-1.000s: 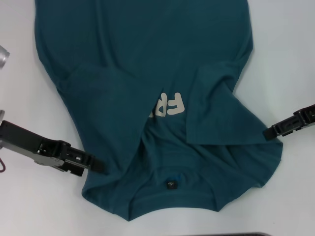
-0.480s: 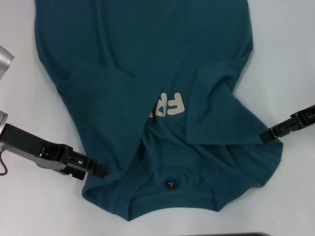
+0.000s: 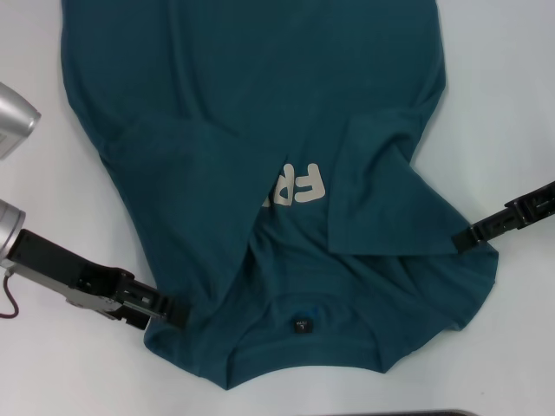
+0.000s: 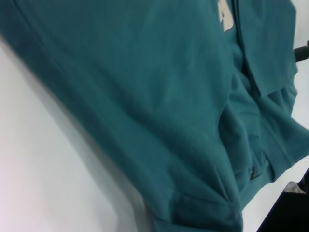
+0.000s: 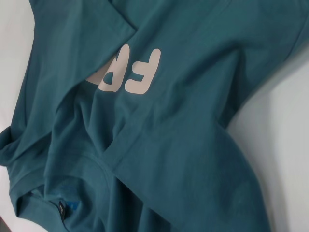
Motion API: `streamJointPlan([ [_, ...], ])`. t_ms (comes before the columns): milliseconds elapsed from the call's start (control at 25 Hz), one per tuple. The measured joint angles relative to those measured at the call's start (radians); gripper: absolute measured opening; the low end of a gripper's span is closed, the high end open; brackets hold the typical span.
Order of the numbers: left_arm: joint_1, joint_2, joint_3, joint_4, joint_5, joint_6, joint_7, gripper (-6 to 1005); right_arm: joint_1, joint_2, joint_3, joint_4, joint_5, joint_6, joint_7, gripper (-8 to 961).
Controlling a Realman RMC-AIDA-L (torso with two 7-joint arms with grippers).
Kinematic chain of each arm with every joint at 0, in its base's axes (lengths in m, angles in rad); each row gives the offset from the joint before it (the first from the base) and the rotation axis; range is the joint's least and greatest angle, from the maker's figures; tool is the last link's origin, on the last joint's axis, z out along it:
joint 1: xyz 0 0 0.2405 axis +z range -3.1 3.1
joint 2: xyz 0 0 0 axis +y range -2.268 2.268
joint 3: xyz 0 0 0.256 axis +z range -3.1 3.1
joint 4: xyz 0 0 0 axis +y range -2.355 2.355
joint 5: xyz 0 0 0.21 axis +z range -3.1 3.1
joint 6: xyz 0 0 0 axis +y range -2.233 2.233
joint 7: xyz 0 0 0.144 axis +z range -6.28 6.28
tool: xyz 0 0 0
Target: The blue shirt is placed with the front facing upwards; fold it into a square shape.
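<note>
Left gripper (image 3: 173, 310): at the near-left shoulder edge of the blue shirt (image 3: 251, 113), tip touching the cloth; over the last second slid nearer and slightly inward. Jaw state cannot be told from these views.
Blue shirt: spread on the white table (image 3: 512, 87), collar toward the near side, hem running off the far edge of the head view; both sleeves already folded in over the chest, covering part of the cream lettering (image 3: 295, 186).
Neck label (image 3: 301, 326): small black tag inside the collar, near centre, unmoved.
Right gripper (image 3: 462, 238): at the near-right shoulder edge, just touching the cloth; crept inward toward the shirt over the same second. Jaw state likewise cannot be told.
Meaning for the task: probably both arms settling onto the two shoulder corners, ready to pinch; sleeve folds done, lengthwise fold of collar end toward the hem apparently not yet begun.
Risk: uneven grips could skew the fold away from square.
</note>
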Motion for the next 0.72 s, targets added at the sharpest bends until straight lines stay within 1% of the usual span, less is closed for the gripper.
streamJointPlan([
  [720,-0.008,-0.012,0.002,0.016,0.022,-0.037,-0.012,900,-0.008,0.002,0.008,0.006,0.006,0.009,-0.027,862],
])
